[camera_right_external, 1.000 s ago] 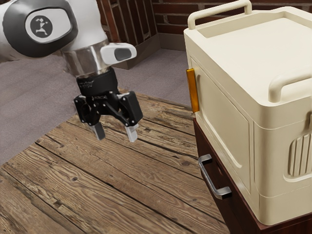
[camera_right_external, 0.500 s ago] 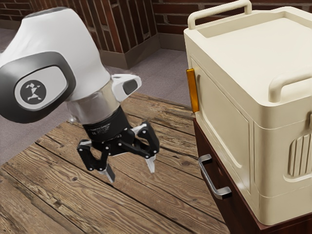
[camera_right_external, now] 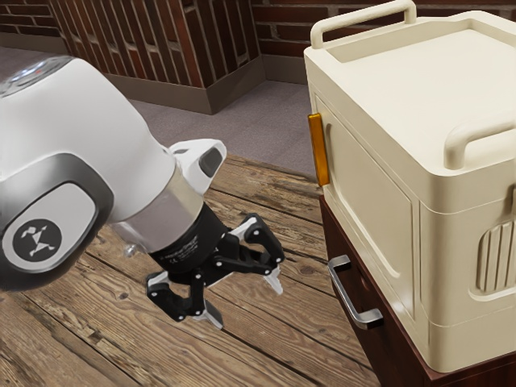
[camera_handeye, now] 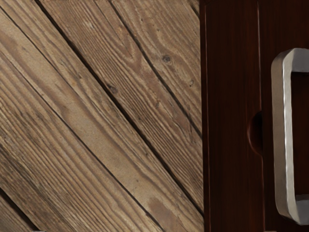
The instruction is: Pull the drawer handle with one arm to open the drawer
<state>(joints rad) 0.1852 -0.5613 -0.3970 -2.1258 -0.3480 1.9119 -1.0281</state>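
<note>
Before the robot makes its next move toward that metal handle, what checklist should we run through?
- Tool open: ok, its fingers stand apart.
- Tool empty: ok, nothing between the fingers.
- Handle unblocked: ok, nothing covers its bar.
- Tool at the handle: not ok, a gap remains.
- Tool lined up with the bar: cannot tell.
- Drawer unlocked: cannot tell.

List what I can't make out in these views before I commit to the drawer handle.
- Handle: partly cut off by the wrist view's edge.
- Drawer front: lower part cut off by the exterior view's bottom edge.
- Planks behind the hand: hidden by it, exterior view.
- Lettering on the hand's black collar: too small, exterior view.
- Arm's base: cut off at the exterior view's left.
</note>
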